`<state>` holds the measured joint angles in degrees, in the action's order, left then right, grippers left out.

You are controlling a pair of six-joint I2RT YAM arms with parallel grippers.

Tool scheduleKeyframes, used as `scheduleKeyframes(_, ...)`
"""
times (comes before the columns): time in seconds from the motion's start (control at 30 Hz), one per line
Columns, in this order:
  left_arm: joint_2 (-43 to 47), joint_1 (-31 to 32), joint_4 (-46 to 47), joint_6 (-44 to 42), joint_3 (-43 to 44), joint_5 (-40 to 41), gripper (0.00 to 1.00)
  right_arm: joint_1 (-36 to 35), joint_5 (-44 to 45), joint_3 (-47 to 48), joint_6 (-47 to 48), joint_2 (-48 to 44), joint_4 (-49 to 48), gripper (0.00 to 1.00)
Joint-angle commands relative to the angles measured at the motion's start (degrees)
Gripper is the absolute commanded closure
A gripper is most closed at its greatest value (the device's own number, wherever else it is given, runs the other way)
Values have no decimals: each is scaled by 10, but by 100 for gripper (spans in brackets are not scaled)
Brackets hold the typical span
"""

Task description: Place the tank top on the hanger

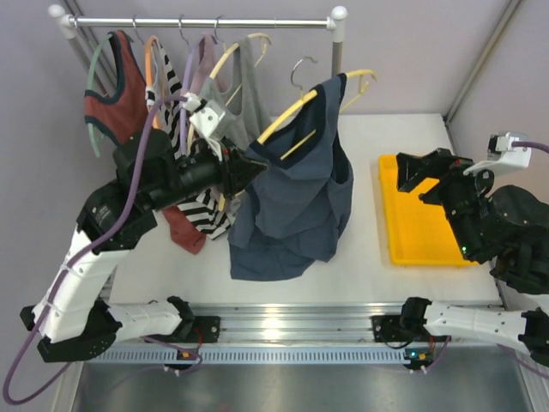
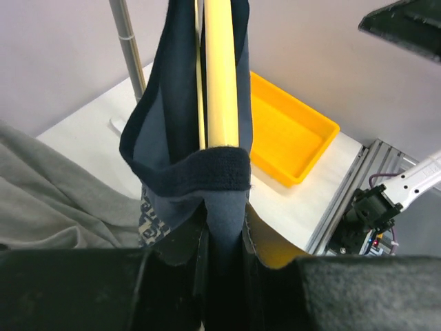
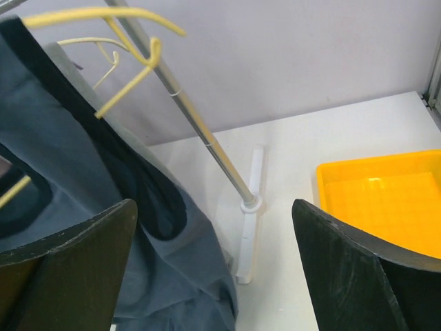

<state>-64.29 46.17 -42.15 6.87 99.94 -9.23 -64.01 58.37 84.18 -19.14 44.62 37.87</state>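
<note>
The slate-blue tank top (image 1: 296, 197) hangs in the air over the table's middle, its lower part bunched on the surface. The yellow hanger (image 1: 287, 116) is threaded through it, one arm sticking out at upper right. My left gripper (image 1: 256, 166) is shut on the tank top's shoulder at the hanger's left end. In the left wrist view the dark-trimmed strap (image 2: 200, 176) wraps the hanger (image 2: 222, 76), with blue cloth pinched in the gripper (image 2: 224, 238). My right gripper (image 1: 403, 172) is open over the tray, apart from the top. Its wrist view shows the gripper (image 3: 213, 265) empty, with the tank top (image 3: 69, 158) and hanger (image 3: 89, 14) at left.
A clothes rack (image 1: 202, 22) at the back holds a rust-red tank top (image 1: 116, 103), a striped garment (image 1: 202, 215) and a grey top (image 1: 244, 94). The rack's right pole (image 3: 200, 131) and white foot (image 3: 248, 227) stand behind the blue top. A yellow tray (image 1: 420, 215) lies at right.
</note>
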Motion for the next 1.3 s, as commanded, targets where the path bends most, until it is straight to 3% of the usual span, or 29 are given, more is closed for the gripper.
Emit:
scheduleKeyframes(0.0,-48,0,-75,-20,135,24,100,-7,18,12,11,4,24,6)
scheduleKeyframes(0.17,-91,0,-128,-19,272,27,100,-7,17,13,12,6,24,6)
scheduleKeyframes(0.5,-74,-1,-127,-5,286,47,100,-7,-1,-4,7,14,19,5)
scheduleKeyframes(0.73,-8,-1,-130,12,143,65,100,-6,-28,-49,-26,13,21,5)
scheduleKeyframes(0.97,62,-1,-130,29,57,87,100,-7,-42,-77,-50,21,29,5)
scheduleKeyframes(1.27,50,-1,-86,50,-18,171,100,-6,-67,-89,-71,28,37,5)
